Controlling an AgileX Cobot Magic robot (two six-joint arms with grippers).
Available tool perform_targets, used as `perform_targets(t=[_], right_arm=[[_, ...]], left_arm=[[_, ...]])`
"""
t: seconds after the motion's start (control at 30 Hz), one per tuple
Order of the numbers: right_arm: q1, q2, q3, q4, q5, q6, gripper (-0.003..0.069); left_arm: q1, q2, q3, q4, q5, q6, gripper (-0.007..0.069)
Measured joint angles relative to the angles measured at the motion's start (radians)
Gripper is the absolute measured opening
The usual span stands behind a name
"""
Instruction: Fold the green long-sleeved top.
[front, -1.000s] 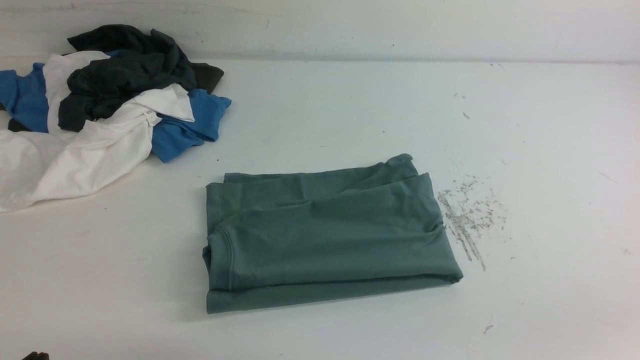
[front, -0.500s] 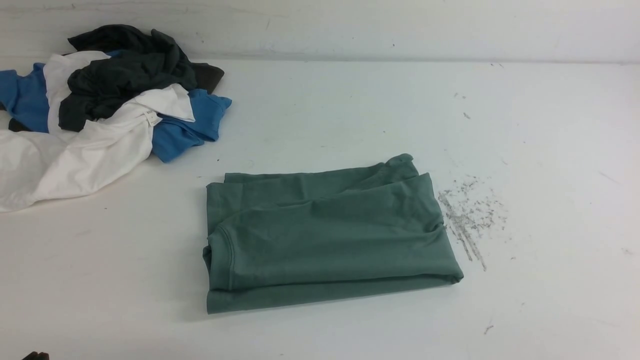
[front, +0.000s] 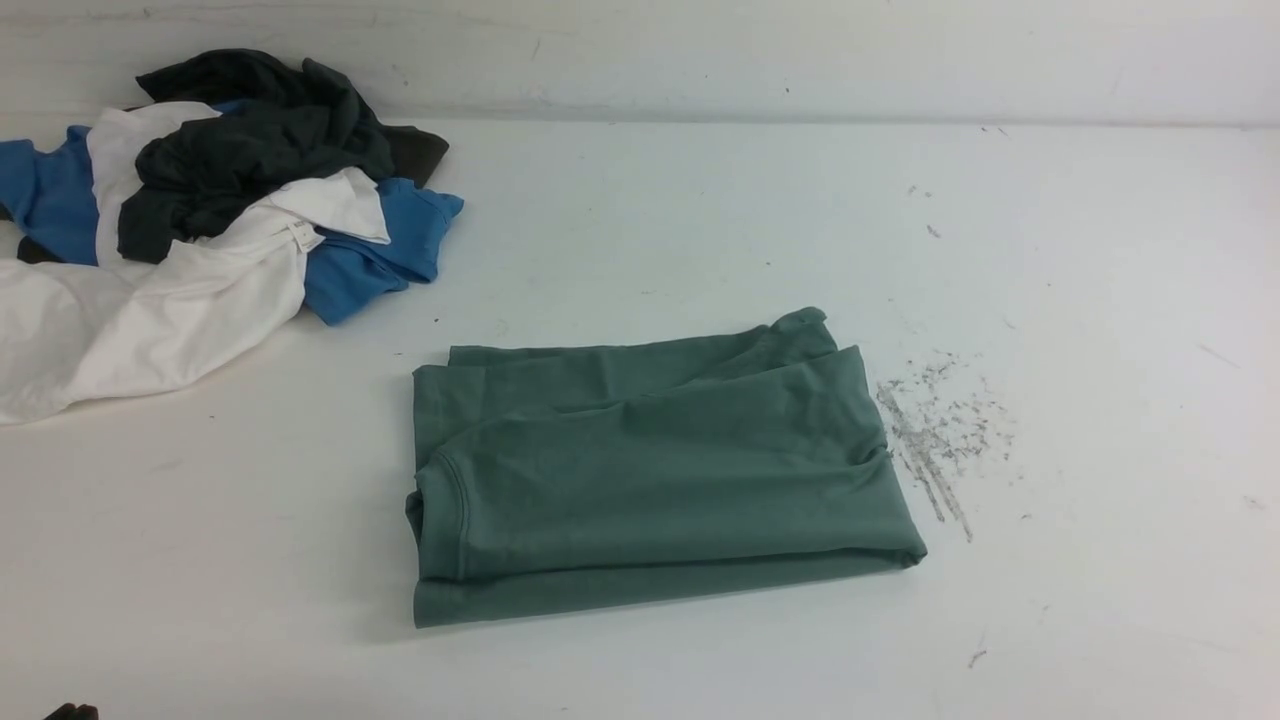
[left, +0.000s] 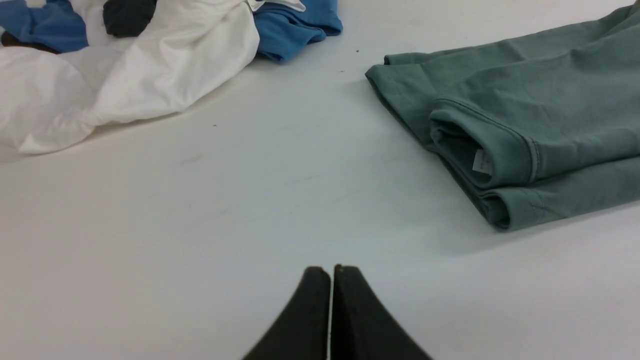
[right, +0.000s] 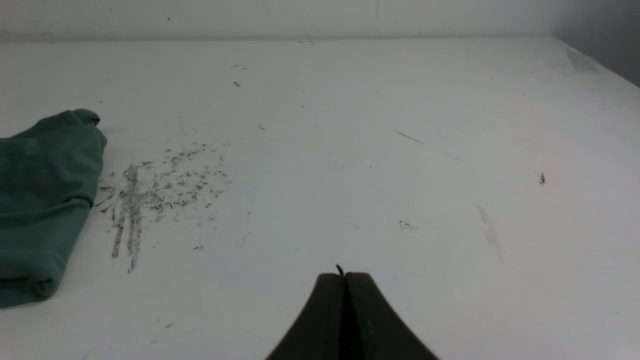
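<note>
The green long-sleeved top (front: 650, 470) lies folded into a flat rectangle on the white table (front: 700, 230), its neck opening with a white label (left: 482, 161) facing the heap of blue, white and dark grey garments (front: 200, 210) that sits well apart from it, and a patch of grey scuff marks (front: 935, 430) just beside its opposite edge. The left gripper (left: 331, 272) and the right gripper (right: 344, 276) are both clenched, jaws pressed together on nothing, each hanging over bare table clear of the top. Against the earlier front views the top and heap are unchanged.
</note>
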Motion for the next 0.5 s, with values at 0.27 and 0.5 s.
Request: perform_targets(t=[0.27, 0.5], right_arm=[[0.0, 0.0, 0.0, 0.001, 0.001, 0.016, -0.0015], [0.029, 0.0, 0.0, 0.006, 0.003, 0.017, -0.0015]], left_arm=[[0.0, 0.0, 0.0, 0.0, 0.0, 0.0, -0.0003], [0.0, 0.0, 0.0, 0.0, 0.0, 0.0, -0.0003]])
